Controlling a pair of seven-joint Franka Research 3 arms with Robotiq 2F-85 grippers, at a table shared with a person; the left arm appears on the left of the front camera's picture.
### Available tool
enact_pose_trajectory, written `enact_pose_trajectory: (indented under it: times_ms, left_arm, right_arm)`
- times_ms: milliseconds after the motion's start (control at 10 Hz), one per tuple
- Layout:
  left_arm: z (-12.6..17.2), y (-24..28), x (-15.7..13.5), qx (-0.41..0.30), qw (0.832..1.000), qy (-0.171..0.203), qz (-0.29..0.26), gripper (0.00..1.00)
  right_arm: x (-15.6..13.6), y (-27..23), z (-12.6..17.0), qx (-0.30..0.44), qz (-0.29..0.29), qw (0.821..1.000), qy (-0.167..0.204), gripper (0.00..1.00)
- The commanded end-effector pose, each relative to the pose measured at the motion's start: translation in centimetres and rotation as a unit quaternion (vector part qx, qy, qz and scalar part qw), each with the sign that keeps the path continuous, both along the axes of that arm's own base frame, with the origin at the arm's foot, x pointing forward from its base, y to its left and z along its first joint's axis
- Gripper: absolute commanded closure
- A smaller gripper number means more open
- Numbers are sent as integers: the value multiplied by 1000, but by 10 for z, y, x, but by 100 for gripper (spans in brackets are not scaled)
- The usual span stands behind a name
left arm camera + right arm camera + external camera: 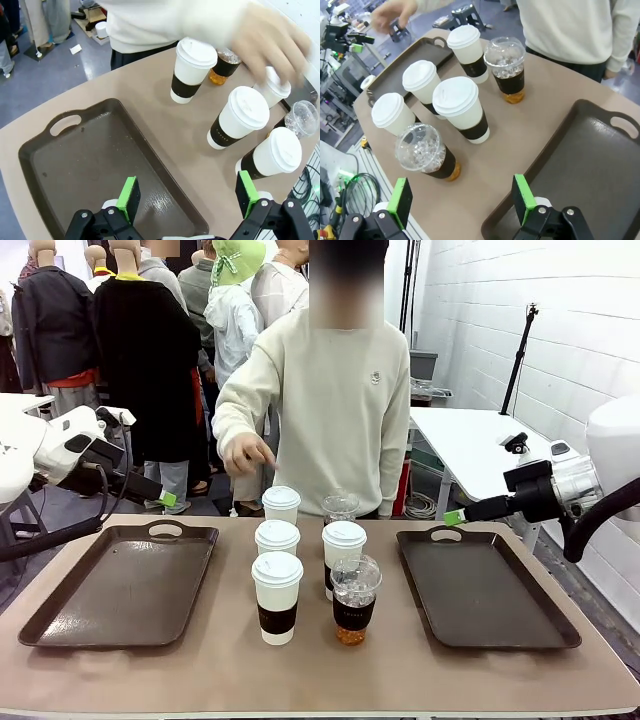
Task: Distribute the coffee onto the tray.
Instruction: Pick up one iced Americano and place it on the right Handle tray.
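Observation:
The coffee is several takeaway cups clustered mid-table between two brown trays: white-lidded cups with dark sleeves [277, 595] [237, 117] [462, 107] and two clear dome-lidded cups of amber drink [354, 598] [425, 155]. The left tray [120, 585] [90, 160] and the right tray [485, 590] [590, 165] both lie bare. My left gripper [165, 498] [187, 195] hovers open above the left tray's inner edge. Above the right tray, my right gripper [455, 517] [462, 200] is raised and open, holding nothing.
A person in a cream sweater stands at the far side, one hand [245, 452] [270, 45] lowered over the back cups. A white table [480, 440] stands behind on the right. Bare tabletop [300, 675] runs along the near edge.

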State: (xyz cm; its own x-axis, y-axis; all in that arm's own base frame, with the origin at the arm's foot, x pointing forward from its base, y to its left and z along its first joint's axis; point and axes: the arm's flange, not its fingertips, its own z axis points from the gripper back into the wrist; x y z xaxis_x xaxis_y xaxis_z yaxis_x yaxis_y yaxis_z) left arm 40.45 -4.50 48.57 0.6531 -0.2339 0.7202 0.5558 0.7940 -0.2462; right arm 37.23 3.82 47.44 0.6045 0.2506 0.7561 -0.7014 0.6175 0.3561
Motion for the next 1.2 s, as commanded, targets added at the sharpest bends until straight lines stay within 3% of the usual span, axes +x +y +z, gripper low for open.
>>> enact_pose_trajectory:
  times_ms: [0, 500, 900, 1100]
  left_arm:
    - [-1, 1, 1, -4, 1000, 2, -4, 0]
    - [-1, 1, 1, -4, 1000, 2, -4, 0]
    - [-1, 1, 1, -4, 1000, 2, -4, 0]
    - [-1, 1, 1, -4, 1000, 2, -4, 0]
  right_arm:
    - [4, -1, -2, 2, 7, 1000, -8, 0]
    - [-1, -1, 0, -1, 0, 1000, 0, 0]
    - [12, 1, -15, -17, 108, 989, -100, 0]
    - [6, 0, -29, 3, 184, 967, -176, 0]
